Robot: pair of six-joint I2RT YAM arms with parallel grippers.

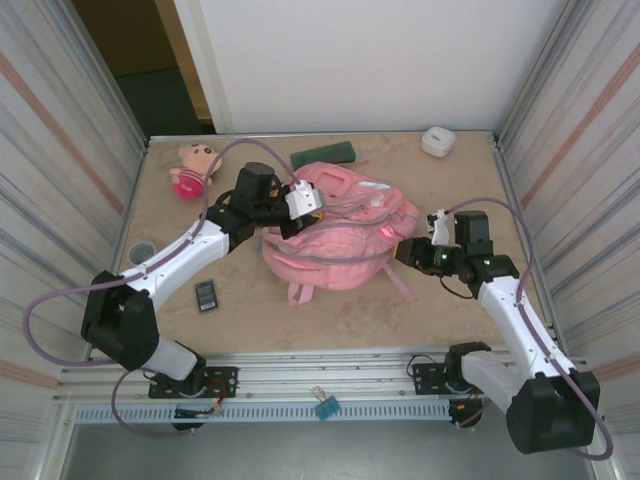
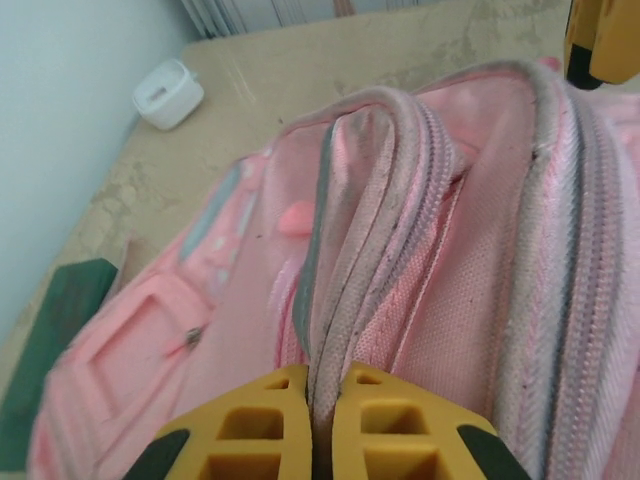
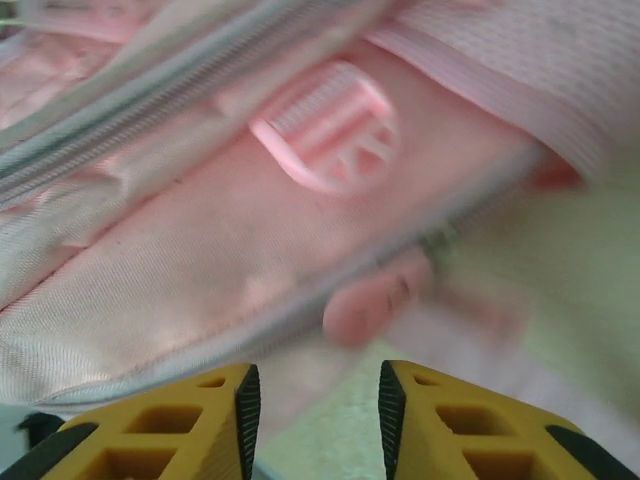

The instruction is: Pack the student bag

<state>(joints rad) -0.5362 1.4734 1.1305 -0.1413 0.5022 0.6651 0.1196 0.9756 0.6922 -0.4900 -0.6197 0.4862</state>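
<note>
Top external view is showing the large pink fabric backpack [image 1: 340, 255] lying flat in the middle of the beige table [image 1: 350, 325], between the two arms, with its straps pointing to the near edge. The left gripper [image 2: 322, 390] is reaching over the upper left part of this backpack. In the left wrist view its yellow fingers [image 2: 250, 430] are clenched on the grey-pink zip rim [image 2: 350, 250], so the fabric is standing up as a fold between them. The right gripper [image 3: 313, 390] is hanging just beside the right side of the backpack, near a pink plastic strap buckle [image 3: 325, 125]. Its jaws are standing apart and are grasping nothing.

I am judging that the step in hand is opening the mouth of the backpack. To do it well, the left arm should be lifting the rim up and a little away, without dragging the whole backpack. The right gripper could be taking the opposite rim or fetching one thing to put inside. The soft fabric may be slipping out, so a slow pull is safer.

Around the backpack I am counting one small pink plush doll [image 1: 193, 168], one flat dark green rectangular piece [image 1: 323, 155], one small white rounded box [image 1: 437, 140], one small dark flat device [image 1: 207, 295] and one grey round cup [image 1: 141, 250].
</note>
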